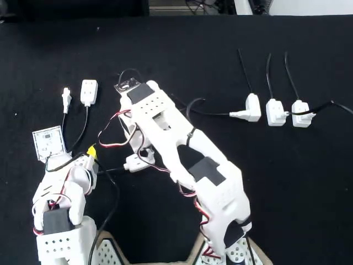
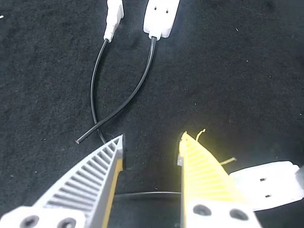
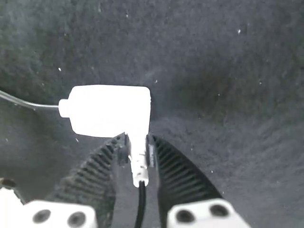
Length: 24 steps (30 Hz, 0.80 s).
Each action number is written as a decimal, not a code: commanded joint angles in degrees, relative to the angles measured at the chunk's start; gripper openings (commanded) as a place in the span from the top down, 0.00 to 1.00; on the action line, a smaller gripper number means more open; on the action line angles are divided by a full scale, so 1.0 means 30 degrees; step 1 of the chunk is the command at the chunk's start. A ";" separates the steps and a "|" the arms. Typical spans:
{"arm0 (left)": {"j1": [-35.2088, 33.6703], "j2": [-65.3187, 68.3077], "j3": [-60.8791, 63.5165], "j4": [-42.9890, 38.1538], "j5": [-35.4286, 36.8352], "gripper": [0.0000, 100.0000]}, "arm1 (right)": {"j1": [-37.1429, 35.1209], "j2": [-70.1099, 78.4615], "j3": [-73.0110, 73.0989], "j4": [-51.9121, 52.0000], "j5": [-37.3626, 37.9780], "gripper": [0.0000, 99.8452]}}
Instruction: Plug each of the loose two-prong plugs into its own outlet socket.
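**Right claw** [image 3: 137, 141]: closed on a white two-prong plug [image 3: 138, 166]. The plug sits lengthwise between the two dark ribbed fingers [image 3: 95, 166], with its black cord running back toward the wrist. Its front end meets the side of a white outlet socket [image 3: 109, 110], which lies on the black table [image 3: 228, 71] just ahead of the fingertips. Whether the prongs are seated cannot be told. A thin cord leaves one end of the socket. In the high view the right arm [image 1: 187, 149] extends from the near edge up across the middle of the table, and the socket lies at its left flank, partly under it.

**Left claw** [image 2: 152, 137]: open and holding nothing, with one grey finger and one yellow finger [image 2: 204, 171] spread apart above the table. A black cord [image 2: 147, 194] crosses between them near their roots. The outlet socket shows just beside the yellow finger, two slots facing up. Ahead of this claw, well apart from it, a loose plug [image 2: 114, 16] and a second socket [image 2: 160, 16] lie side by side, unjoined. Their cords cross on the way back toward the claw.

**Right side of the table:** three further sockets [image 1: 274, 113] lie in a row, with white plugs against their sides and cords trailing away. A small white camera board is mounted on the left arm [image 1: 60, 204].
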 commanded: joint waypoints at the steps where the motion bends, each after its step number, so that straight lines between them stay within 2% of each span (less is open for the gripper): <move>1: -0.0249 -0.0029 -0.0894 -0.0029 0.0117 0.81 | -0.0322 -0.0659 0.0454 -0.1172 0.0176 0.99; 9: -0.0249 -0.0029 -0.0923 -0.0029 0.0117 0.81 | 0.0088 -0.0747 0.2242 -0.2579 0.0264 0.99; 16: -0.0249 -0.0029 -0.0923 -0.0029 0.0117 0.81 | 0.0205 -0.0777 0.1714 -0.2608 0.2168 0.99; 18: -0.0308 -0.0029 -0.0923 0.0000 0.0117 0.81 | 0.0234 -0.0777 0.1128 -0.2520 0.2696 0.95; 22: -0.2037 -0.0029 -0.1158 -0.0029 0.0176 0.81 | 0.0117 -0.1978 0.1011 -0.2081 0.3136 0.81; 24: -0.2916 -0.0029 -0.1363 -0.0059 0.0234 0.81 | 0.0176 -0.3062 0.1304 -0.2139 0.3692 0.80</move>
